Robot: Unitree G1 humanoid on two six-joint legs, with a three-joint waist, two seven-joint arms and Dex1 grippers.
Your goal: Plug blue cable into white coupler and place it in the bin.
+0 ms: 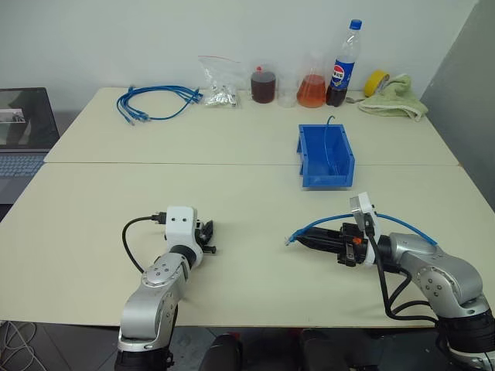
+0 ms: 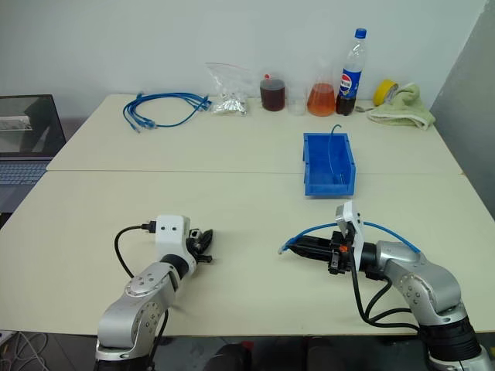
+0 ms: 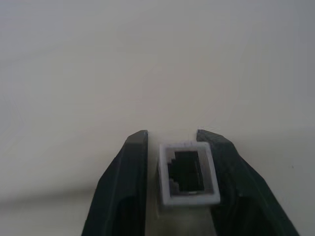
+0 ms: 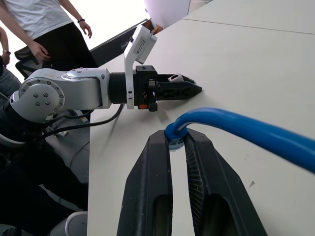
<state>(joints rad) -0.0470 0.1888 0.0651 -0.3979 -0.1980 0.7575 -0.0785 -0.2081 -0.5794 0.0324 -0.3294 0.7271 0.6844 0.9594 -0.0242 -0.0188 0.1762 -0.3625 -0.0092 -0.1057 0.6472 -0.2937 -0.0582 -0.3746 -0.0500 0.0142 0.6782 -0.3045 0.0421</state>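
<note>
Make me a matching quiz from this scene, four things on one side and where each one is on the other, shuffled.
Things:
1. white coupler
2. blue cable
3. bin
4. Pepsi bottle

Places:
A. back edge of the table, by the wall
B. between the left gripper's fingers
C. pinched near its end by the right gripper
D. mid-table, right of centre

Pairs: 1-B, 2-C, 3-D, 4-A

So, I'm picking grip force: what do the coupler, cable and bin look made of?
The white coupler: hard matte plastic, judging by its crisp moulded socket edges. The blue cable: smooth, slightly glossy flexible jacket, probably rubbery plastic, since it bends in an arc. The bin: rigid blue plastic, thin straight walls.
</note>
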